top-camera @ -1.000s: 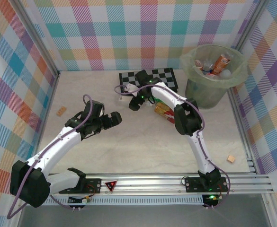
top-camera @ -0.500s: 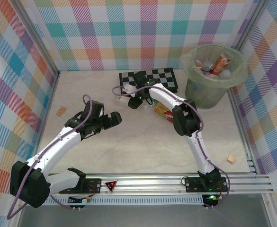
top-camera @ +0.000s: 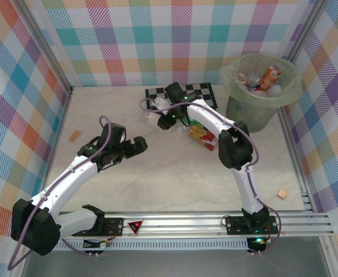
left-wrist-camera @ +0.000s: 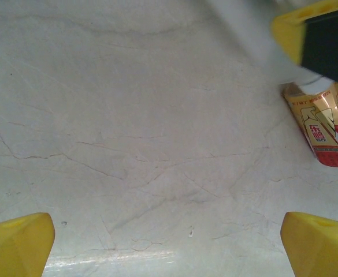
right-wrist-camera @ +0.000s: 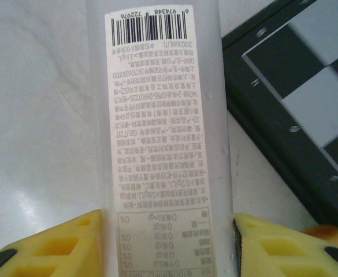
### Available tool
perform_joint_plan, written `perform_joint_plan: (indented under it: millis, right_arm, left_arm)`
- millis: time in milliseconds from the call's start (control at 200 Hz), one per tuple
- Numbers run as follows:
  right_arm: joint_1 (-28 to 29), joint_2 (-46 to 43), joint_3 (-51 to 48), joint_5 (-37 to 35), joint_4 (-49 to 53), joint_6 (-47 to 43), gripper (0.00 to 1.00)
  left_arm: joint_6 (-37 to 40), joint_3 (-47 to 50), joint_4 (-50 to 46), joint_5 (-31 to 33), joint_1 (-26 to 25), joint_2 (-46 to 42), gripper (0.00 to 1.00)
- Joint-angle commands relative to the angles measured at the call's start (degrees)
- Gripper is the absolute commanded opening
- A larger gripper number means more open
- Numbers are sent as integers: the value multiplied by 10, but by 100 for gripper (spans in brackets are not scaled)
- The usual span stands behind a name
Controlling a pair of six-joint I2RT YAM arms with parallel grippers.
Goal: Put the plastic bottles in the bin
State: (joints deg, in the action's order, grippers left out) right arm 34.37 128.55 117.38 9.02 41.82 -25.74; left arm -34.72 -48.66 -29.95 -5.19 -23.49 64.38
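White arms (top-camera: 70, 176), black joints (top-camera: 233, 151), purple cables (top-camera: 103, 123), yellow fingers (left-wrist-camera: 18, 239).

Overhead rear; wrists near table (left-wrist-camera: 128, 115) (downward)

A white-labelled clear bottle (right-wrist-camera: 163, 144) (barcode up); a red-gold bottle (top-camera: 200, 136) lying nearby; bag-lined bin (top-camera: 252, 115) holds several.

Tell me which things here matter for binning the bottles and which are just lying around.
For the job: white bottle, red-and-gold bottle, bottles already in the bin, bin.
Lying about: checkerboard, left wooden block, right wooden block.
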Motion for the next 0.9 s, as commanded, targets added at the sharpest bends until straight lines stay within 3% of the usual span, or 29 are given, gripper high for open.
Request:
perform_joint_plan:
  millis: [0, 330, 665, 895]
  right_arm:
    - [-10, -69, -16, 13, 12, 22, 41]
    - [-80, -167, 20, 2, 62, 83, 41]
    - [-179, -263, 89, -160, 113, 152, 41]
    - [-270, -265, 119, -227, 101, 166, 40]
  left_arm:
    - [-4, -13, -8, 1, 5, -9, 100]
    - [-25, -3, 7, -3, 5, -14, 100]
    - [-24, 0, 21, -10, 5, -3, 100]
    - [-25, 10, 20, -10, 5, -15, 100]
